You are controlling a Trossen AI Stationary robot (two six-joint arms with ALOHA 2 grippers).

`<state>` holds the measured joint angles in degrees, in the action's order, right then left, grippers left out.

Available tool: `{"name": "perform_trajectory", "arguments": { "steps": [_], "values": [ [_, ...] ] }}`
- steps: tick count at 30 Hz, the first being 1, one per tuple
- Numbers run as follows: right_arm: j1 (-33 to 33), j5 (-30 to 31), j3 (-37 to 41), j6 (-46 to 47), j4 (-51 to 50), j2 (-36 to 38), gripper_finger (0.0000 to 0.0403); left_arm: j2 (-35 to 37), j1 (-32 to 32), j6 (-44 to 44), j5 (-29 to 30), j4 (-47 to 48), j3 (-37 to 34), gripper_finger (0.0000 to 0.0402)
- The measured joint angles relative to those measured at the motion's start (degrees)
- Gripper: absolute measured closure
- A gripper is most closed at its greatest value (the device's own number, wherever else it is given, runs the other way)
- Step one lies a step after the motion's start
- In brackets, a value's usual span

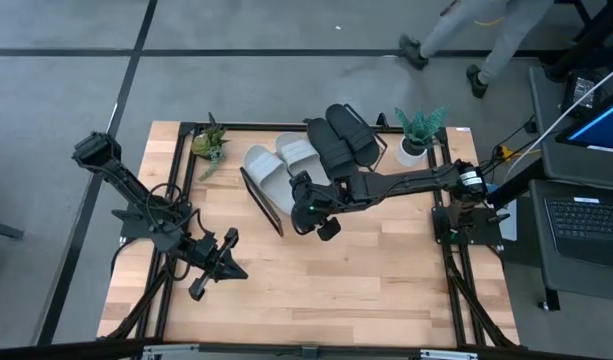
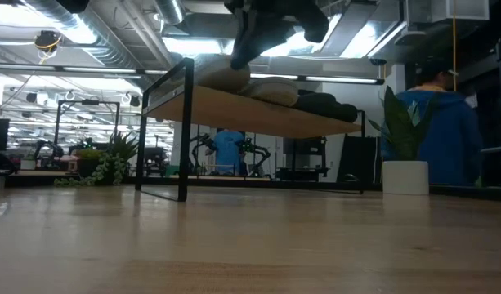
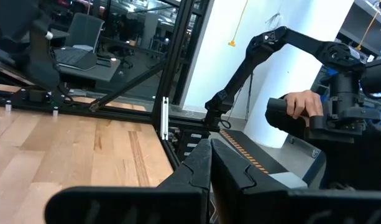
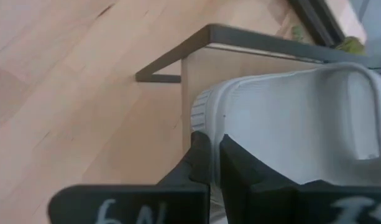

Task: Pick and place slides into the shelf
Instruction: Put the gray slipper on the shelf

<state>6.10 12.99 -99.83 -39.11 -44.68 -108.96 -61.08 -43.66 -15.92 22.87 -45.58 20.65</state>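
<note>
slides (image 1: 311,150) all lie on the shelf (image 1: 261,202), long axes running from its front edge to its back. right gripper (image 1: 308,203) is at the front edge, fingers closed on the heel rim of a grey slide. left gripper (image 1: 224,262) waits shut, well apart.

grey slides (image 1: 276,160): pale grey, plain
black slides (image 1: 341,135): matte black
shelf (image 4: 199,71): light wood board, black wire frame
bench (image 1: 366,270): light wood planks, black edge frame
plant pot (image 1: 413,151): white, green leaves
arms: dark
</note>
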Motion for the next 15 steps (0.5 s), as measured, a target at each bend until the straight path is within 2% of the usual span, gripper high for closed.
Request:
{"name": "perform_trajectory", "arguments": {
  "steps": [5, 15],
  "values": [
    [-0.01, -1.85, -0.02, 0.03, -0.19, -0.37, 0.0383, 0.00, 0.00, -0.01, -0.01, 0.04, 0.02, 0.0401],
    [0.01, -2.14, -0.04, 4.12, 0.37, -0.55, 0.0266, 0.00, 0.00, -0.04, -0.02, 0.05, 0.00, 0.0401]
  ]
}}
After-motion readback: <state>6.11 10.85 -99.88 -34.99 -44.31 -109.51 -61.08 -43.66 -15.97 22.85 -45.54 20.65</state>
